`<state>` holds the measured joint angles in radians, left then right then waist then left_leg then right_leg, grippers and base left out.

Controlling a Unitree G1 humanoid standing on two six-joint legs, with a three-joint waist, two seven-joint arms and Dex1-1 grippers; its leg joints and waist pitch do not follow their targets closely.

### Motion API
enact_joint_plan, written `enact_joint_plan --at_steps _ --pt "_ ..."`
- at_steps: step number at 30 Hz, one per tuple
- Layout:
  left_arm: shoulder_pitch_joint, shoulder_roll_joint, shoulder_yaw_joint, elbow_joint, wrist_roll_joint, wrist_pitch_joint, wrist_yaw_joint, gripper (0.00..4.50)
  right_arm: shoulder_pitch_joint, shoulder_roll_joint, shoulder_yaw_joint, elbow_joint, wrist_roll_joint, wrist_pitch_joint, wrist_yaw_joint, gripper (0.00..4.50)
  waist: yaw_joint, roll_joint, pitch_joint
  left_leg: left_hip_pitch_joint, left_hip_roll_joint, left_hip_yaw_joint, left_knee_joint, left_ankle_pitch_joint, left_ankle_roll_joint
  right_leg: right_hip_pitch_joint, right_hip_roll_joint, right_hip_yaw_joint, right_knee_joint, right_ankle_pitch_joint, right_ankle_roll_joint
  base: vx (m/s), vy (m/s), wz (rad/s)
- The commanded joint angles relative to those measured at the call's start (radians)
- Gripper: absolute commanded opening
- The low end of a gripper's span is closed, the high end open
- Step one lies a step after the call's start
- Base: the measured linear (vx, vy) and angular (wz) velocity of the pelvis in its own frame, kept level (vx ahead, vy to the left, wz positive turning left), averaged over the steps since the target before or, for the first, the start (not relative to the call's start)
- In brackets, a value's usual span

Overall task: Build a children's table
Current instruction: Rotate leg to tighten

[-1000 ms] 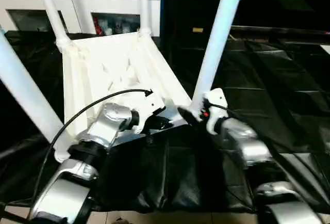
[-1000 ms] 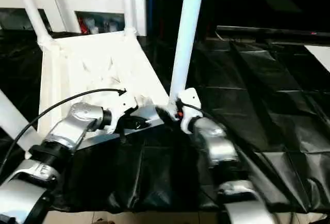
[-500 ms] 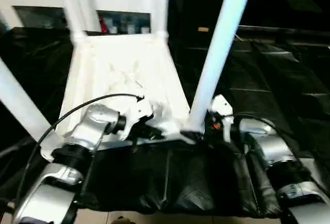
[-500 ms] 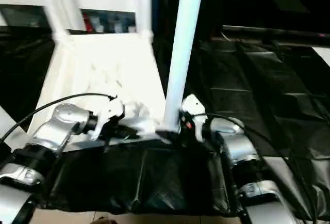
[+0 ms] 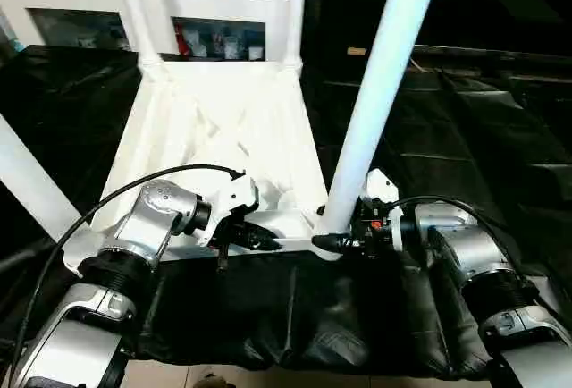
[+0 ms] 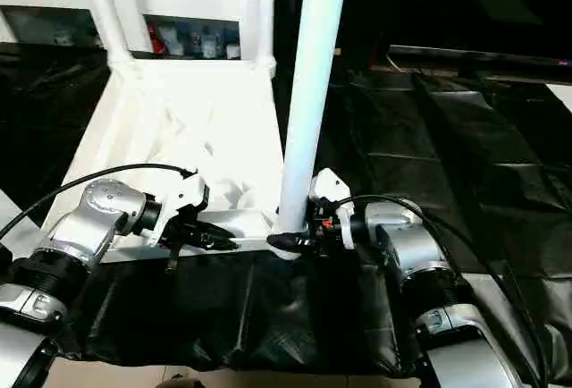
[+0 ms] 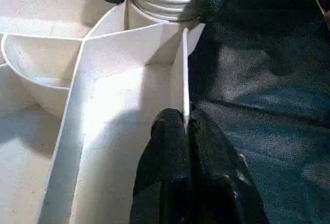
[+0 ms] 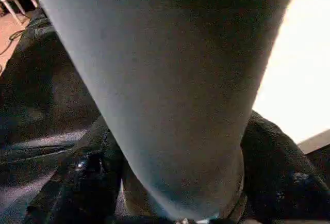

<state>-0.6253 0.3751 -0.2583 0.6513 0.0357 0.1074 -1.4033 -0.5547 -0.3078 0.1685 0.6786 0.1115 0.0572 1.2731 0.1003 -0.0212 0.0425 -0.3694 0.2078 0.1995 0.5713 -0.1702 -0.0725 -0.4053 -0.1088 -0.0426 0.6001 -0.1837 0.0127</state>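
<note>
At the near right corner socket of the upturned tabletop point(image 5: 223, 129), on the black-covered table point(image 5: 465, 138), my right claw point(image 5: 332, 243) straddles the leg point(image 5: 375, 102) base. My left claw point(image 7: 185, 126) is clamped on the near rim wall. Best to brace the rim firmly, squeeze the leg low and seat it straight.

My two forearms are brushed silver shells with dark joints between the segments. The left arm point(image 5: 134, 254) has a rounded silver elbow cap and a black collar before its white wrist block. A thin black cable point(image 5: 134, 193) loops from that block back along the arm. The right arm point(image 5: 465, 258) carries a white wrist block with a small red mark point(image 5: 375, 223) and its own black cable. My fingers point(image 7: 172, 146) are matte black.
</note>
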Motion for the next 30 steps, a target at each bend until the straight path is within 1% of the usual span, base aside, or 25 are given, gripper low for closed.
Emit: enact_joint_plan --at_steps 1,2,3,4,5,6,7,9,10,11,13,14,15,16,17,18,20,21,22,23,25,26,27,28,30 --pt "-0.009 -0.054 -0.014 -0.002 -0.038 0.008 0.003 0.00 0.004 0.042 0.020 -0.019 -0.004 0.004 -0.063 2.78 -0.002 -0.004 -0.060 0.014 0.023 -0.002 -0.061 -0.203 0.055 0.045 -0.025 0.022 -0.053 -0.118 -0.265 0.000 0.000 0.00" --pt "-0.014 -0.063 -0.007 0.006 -0.038 0.014 0.028 0.00 0.008 0.055 0.012 -0.017 -0.012 -0.001 -0.110 2.73 -0.003 -0.005 -0.059 0.013 0.022 -0.002 -0.062 -0.204 0.049 0.044 -0.026 0.023 -0.053 -0.125 -0.260 0.000 0.000 0.00" --pt "-0.025 -0.081 0.001 0.023 -0.029 0.024 0.078 0.00 0.010 0.079 -0.003 -0.004 -0.033 -0.001 -0.212 2.73 -0.005 -0.004 -0.058 0.013 0.021 -0.003 -0.064 -0.217 0.040 0.043 -0.026 0.023 -0.056 -0.153 -0.251 0.000 0.000 0.00" --pt "-0.025 -0.081 0.001 0.023 -0.029 0.024 0.078 0.00 0.010 0.079 -0.003 -0.004 -0.033 -0.001 -0.212 2.72 -0.005 -0.004 -0.058 0.013 0.021 -0.003 -0.064 -0.217 0.040 0.043 -0.026 0.023 -0.056 -0.153 -0.251 0.000 0.000 0.00" --pt "-0.045 -0.121 0.016 0.053 -0.015 0.044 0.174 0.00 0.008 0.124 -0.030 0.021 -0.062 0.020 -0.383 2.70 -0.015 -0.004 -0.054 0.015 0.019 -0.005 -0.069 -0.253 0.011 0.040 -0.027 0.025 -0.063 -0.223 -0.231 0.000 0.000 0.00" --pt "-0.052 -0.136 0.019 0.061 -0.010 0.051 0.203 0.00 0.008 0.142 -0.039 0.026 -0.068 0.026 -0.433 2.70 -0.020 -0.007 -0.053 0.017 0.017 -0.008 -0.073 -0.279 -0.008 0.039 -0.030 0.026 -0.071 -0.287 -0.209 0.000 0.000 0.00" --pt "-0.055 -0.144 0.021 0.066 -0.008 0.053 0.218 0.00 0.009 0.151 -0.044 0.027 -0.068 0.031 -0.454 2.70 -0.022 -0.007 -0.053 0.018 0.016 -0.010 -0.073 -0.286 -0.013 0.039 -0.030 0.026 -0.074 -0.311 -0.198 0.000 0.000 0.00" --pt "-0.085 -0.234 0.040 0.109 0.009 0.071 0.383 0.00 -0.001 0.256 -0.087 0.049 -0.085 0.074 -0.708 2.70 -0.031 -0.001 -0.051 0.020 0.014 -0.009 -0.074 -0.305 -0.023 0.030 -0.028 0.029 -0.083 -0.352 -0.175 0.000 0.000 0.00" --pt "-0.085 -0.236 0.040 0.110 0.009 0.071 0.387 0.00 -0.001 0.259 -0.088 0.050 -0.085 0.074 -0.714 2.70 -0.033 -0.003 -0.051 0.020 0.014 -0.011 -0.075 -0.309 -0.028 0.029 -0.029 0.028 -0.084 -0.369 -0.168 0.000 0.000 0.00" --pt "-0.089 -0.254 0.042 0.115 0.012 0.074 0.409 0.00 -0.002 0.282 -0.089 0.053 -0.088 0.065 -0.746 2.70 -0.034 -0.005 -0.054 0.019 0.012 -0.012 -0.074 -0.313 -0.025 0.032 -0.028 0.025 -0.085 -0.378 -0.159 0.000 0.000 0.00" --pt "-0.089 -0.270 0.039 0.112 0.011 0.073 0.415 0.00 0.009 0.305 -0.068 0.036 -0.090 0.023 -0.718 2.70 -0.036 -0.002 -0.055 0.014 0.012 -0.012 -0.073 -0.307 -0.001 0.034 -0.028 0.026 -0.087 -0.360 -0.154 0.000 0.000 0.00" --pt "-0.089 -0.275 0.036 0.110 0.010 0.073 0.415 0.00 0.017 0.310 -0.057 0.025 -0.094 0.006 -0.707 3.04 -0.035 0.006 -0.055 0.015 0.013 -0.012 -0.073 -0.305 0.001 0.033 -0.027 0.026 -0.086 -0.346 -0.157 0.000 0.000 0.00" --pt "-0.085 -0.274 0.030 0.101 0.009 0.069 0.398 0.00 0.025 0.308 -0.050 0.012 -0.101 -0.008 -0.705 3.25 -0.037 0.002 -0.056 0.014 0.013 -0.010 -0.072 -0.300 0.008 0.033 -0.025 0.026 -0.085 -0.315 -0.164 0.000 0.000 0.00" --pt "-0.084 -0.274 0.029 0.101 0.009 0.069 0.397 0.00 0.025 0.308 -0.050 0.011 -0.101 -0.009 -0.705 3.39 -0.037 0.002 -0.057 0.013 0.013 -0.010 -0.072 -0.293 0.011 0.034 -0.024 0.026 -0.083 -0.300 -0.169 0.000 0.000 0.00" --pt "-0.076 -0.260 0.020 0.091 0.010 0.064 0.367 0.00 0.031 0.290 -0.064 -0.004 -0.085 -0.012 -0.678 3.49 -0.036 0.007 -0.057 0.013 0.013 -0.009 -0.072 -0.284 0.014 0.035 -0.023 0.026 -0.081 -0.270 -0.178 0.000 0.000 0.00" --pt "-0.074 -0.257 0.018 0.089 0.011 0.062 0.359 0.00 0.032 0.284 -0.068 -0.006 -0.081 -0.012 -0.671 3.49 -0.037 0.004 -0.058 0.011 0.012 -0.009 -0.071 -0.278 0.021 0.038 -0.023 0.026 -0.079 -0.255 -0.182 0.000 0.000 0.00" --pt "-0.067 -0.237 0.017 0.085 0.015 0.056 0.338 0.00 0.039 0.250 -0.084 -0.027 -0.060 -0.013 -0.625 3.82 -0.035 0.005 -0.060 0.012 0.013 -0.008 -0.069 -0.263 0.031 0.039 -0.022 0.026 -0.076 -0.223 -0.192 0.000 0.000 0.00" --pt "-0.065 -0.230 0.020 0.084 0.013 0.052 0.331 0.00 0.042 0.237 -0.085 -0.036 -0.051 -0.009 -0.596 3.84 -0.034 0.005 -0.061 0.011 0.013 -0.007 -0.067 -0.253 0.041 0.041 -0.022 0.025 -0.073 -0.198 -0.202 0.000 0.000 0.00" --pt "-0.065 -0.230 0.020 0.084 0.013 0.052 0.331 0.00 0.042 0.237 -0.085 -0.036 -0.051 -0.009 -0.596 3.87 -0.034 0.004 -0.061 0.009 0.013 -0.007 -0.066 -0.244 0.045 0.043 -0.022 0.025 -0.071 -0.185 -0.206 0.000 0.000 0.00" --pt "-0.057 -0.217 0.027 0.077 0.005 0.043 0.306 0.00 0.055 0.197 -0.069 -0.060 -0.045 -0.024 -0.530 3.96 -0.033 -0.001 -0.062 0.007 0.013 -0.007 -0.065 -0.226 0.054 0.046 -0.023 0.024 -0.069 -0.160 -0.213 0.000 0.000 0.00" --pt "-0.044 -0.198 0.029 0.062 -0.008 0.038 0.259 0.00 0.067 0.159 -0.058 -0.077 -0.039 -0.034 -0.452 4.25 -0.029 0.001 -0.062 0.006 0.014 -0.006 -0.061 -0.202 0.072 0.049 -0.023 0.023 -0.064 -0.121 -0.227 0.000 0.000 0.00" --pt "-0.038 -0.187 0.028 0.053 -0.017 0.035 0.231 0.00 0.072 0.141 -0.055 -0.085 -0.032 -0.031 -0.410 4.25 -0.031 -0.003 -0.061 0.005 0.014 -0.005 -0.061 -0.202 0.077 0.048 -0.022 0.024 -0.064 -0.119 -0.229 0.000 0.000 0.00" --pt "-0.031 -0.177 0.025 0.045 -0.022 0.023 0.203 0.00 0.075 0.125 -0.049 -0.091 -0.029 -0.033 -0.374 4.25 -0.028 -0.003 -0.063 0.005 0.014 -0.006 -0.060 -0.198 0.085 0.051 -0.024 0.022 -0.062 -0.119 -0.233 0.000 0.000 0.00" --pt "-0.023 -0.166 0.023 0.035 -0.032 0.011 0.168 0.00 0.078 0.105 -0.041 -0.098 -0.023 -0.031 -0.325 4.25 -0.029 -0.006 -0.063 0.005 0.015 -0.004 -0.059 -0.195 0.089 0.050 -0.023 0.023 -0.062 -0.113 -0.237 0.000 0.000 0.00" --pt "-0.012 -0.148 0.019 0.020 -0.043 -0.002 0.119 0.00 0.079 0.078 -0.029 -0.104 -0.011 -0.029 -0.247 4.25 -0.022 -0.001 -0.061 0.009 0.020 -0.002 -0.058 -0.186 0.095 0.046 -0.021 0.023 -0.059 -0.101 -0.250 0.000 0.000 0.00"
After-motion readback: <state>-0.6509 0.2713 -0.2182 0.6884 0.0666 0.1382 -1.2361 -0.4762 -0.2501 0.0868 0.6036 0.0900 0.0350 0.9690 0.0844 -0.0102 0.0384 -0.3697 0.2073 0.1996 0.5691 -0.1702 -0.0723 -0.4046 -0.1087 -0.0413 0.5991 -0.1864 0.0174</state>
